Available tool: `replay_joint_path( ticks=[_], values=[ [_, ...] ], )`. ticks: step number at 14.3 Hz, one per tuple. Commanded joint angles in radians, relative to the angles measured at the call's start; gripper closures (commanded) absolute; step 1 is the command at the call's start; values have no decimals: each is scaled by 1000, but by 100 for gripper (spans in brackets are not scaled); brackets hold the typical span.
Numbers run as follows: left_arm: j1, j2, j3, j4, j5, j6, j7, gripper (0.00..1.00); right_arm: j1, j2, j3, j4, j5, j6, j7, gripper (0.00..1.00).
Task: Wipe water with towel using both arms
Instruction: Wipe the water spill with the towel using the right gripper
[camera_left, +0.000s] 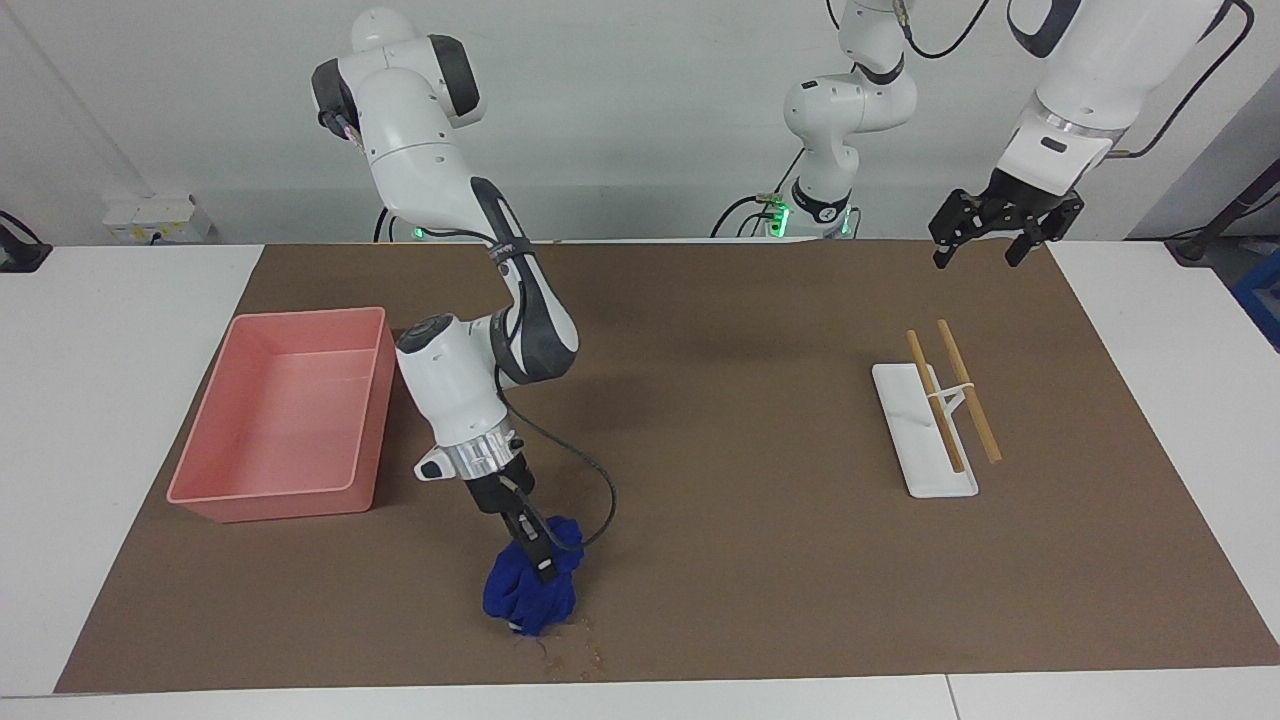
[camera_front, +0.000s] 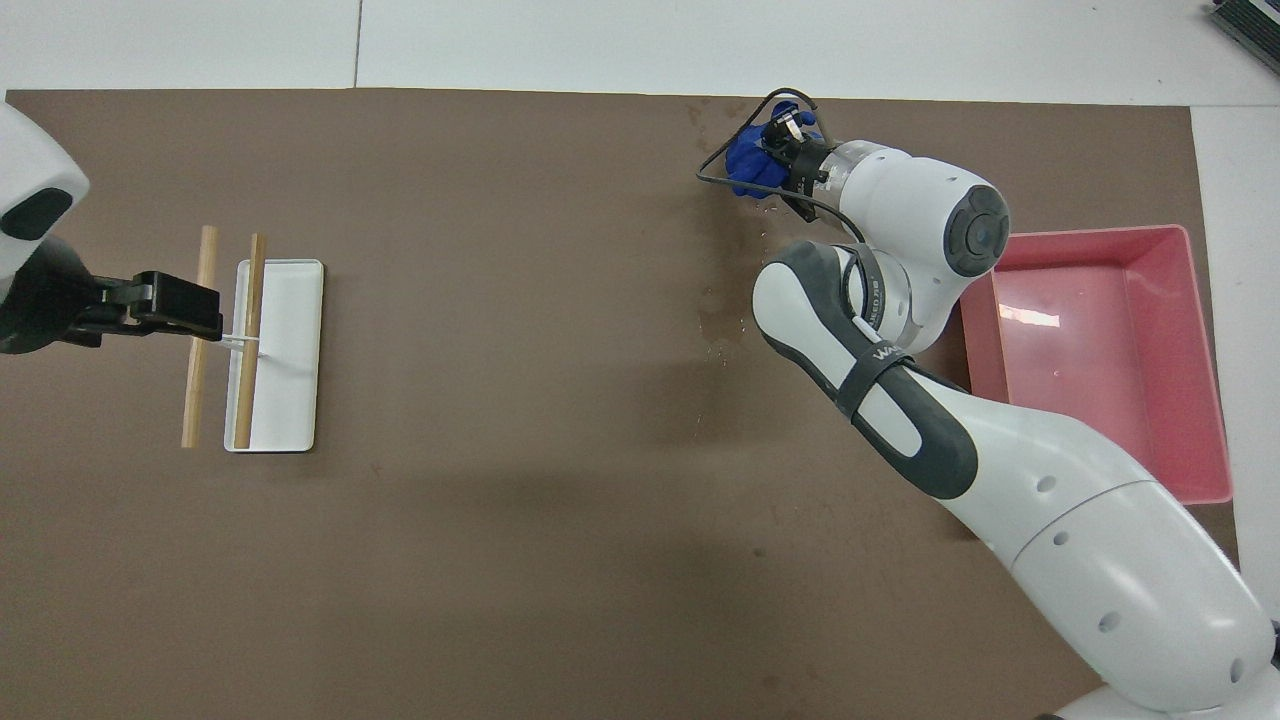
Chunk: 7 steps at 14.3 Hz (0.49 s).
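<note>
Pressing down on the brown mat (camera_left: 760, 560), the towel (camera_left: 530, 595) is clamped by the right gripper (camera_left: 535, 560), whose fingers are closed into the blue cloth. The towel is seen in the facing view to rest on the mat, farther from the robots than the pink tub (camera_left: 285, 415) and near the mat's edge farthest from them. Just past the towel, a few dark specks of the water (camera_left: 580, 652) are shown there. In the overhead view the towel (camera_front: 750, 165) is largely covered by the right gripper (camera_front: 785, 150) and its wrist, but a fainter damp trail (camera_front: 725, 310) is revealed nearer to the robots, which is hardly made out in the facing view. The left gripper (camera_left: 990, 232) is held in the air over the mat's edge at the left arm's end, fingers spread wide and holding nothing; that arm is moving away. From above, the same gripper (camera_front: 165, 305) appears to overlap the chopsticks (camera_left: 950, 395) on the white rest (camera_left: 920, 450); its height above them is shown only in the facing view.
</note>
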Motion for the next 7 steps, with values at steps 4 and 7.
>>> replay_joint_path(
  ticks=[4,7],
  values=[
    [3,-22,-29,-6,12,-27,7,0,25,-93,10,-180,7,-76,154,100],
    [3,-21,-32,3,13,-35,4,0,24,-157,10,-238,7,-224,197,100]
  ],
)
